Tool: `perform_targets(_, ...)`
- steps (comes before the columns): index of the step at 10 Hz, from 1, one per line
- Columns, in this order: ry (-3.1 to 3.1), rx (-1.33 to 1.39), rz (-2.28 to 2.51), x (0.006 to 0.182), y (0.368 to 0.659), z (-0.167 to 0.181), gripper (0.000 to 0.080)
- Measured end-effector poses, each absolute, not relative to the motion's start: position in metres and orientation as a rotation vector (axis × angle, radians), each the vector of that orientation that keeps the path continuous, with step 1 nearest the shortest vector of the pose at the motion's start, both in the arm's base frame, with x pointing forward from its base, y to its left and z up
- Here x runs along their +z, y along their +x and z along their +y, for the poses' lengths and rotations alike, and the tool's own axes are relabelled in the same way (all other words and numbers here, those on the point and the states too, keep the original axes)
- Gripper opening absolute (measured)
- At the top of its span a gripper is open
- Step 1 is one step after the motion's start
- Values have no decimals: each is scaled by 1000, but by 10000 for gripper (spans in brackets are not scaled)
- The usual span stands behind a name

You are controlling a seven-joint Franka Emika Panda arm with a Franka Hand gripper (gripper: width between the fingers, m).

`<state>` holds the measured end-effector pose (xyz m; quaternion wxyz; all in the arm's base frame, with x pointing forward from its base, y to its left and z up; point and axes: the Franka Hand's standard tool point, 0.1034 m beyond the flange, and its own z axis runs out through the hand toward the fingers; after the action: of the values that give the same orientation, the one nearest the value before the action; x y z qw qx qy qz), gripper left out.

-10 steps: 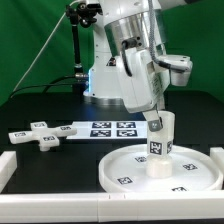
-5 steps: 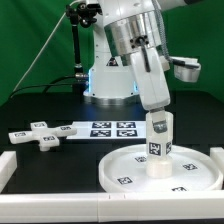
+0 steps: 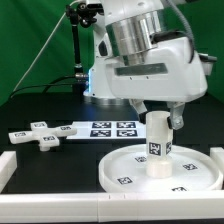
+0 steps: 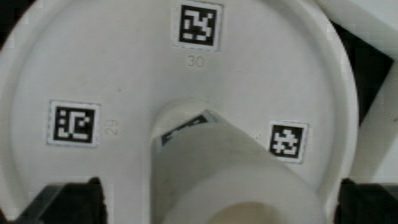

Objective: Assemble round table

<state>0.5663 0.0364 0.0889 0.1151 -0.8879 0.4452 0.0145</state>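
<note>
The large round disc (image 3: pixel 125 172) lies flat at the front of the exterior view's right. The short cylinder leg (image 3: pixel 158 148) stands upright on its central hub. My gripper (image 3: pixel 160 118) hangs straight down over the top of the leg, with one finger on each side. The jaws are open, with a gap between each finger and the leg. In the wrist view the leg (image 4: pixel 240 190) rises toward the camera between the dark fingertips (image 4: pixel 71 205), with the disc (image 4: pixel 125 70) and its tags below. The cross-shaped foot (image 3: pixel 40 133) lies apart at the exterior view's left.
The marker board (image 3: pixel 112 128) lies behind the disc, next to the cross-shaped foot. Long white rails run along the front (image 3: pixel 90 205), the left (image 3: pixel 5 170) and the right (image 3: pixel 216 158) of the work area. The robot base stands at the back.
The wrist has turned about the leg's axis, so the hand now faces the camera broadside. The jaws, earlier closed on the leg's top, now stand apart from it. The leg stays upright.
</note>
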Motion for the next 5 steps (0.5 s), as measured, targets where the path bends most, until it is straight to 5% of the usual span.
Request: perform_targets(5, -2881, -27, 618, 87, 567, 47, 649)
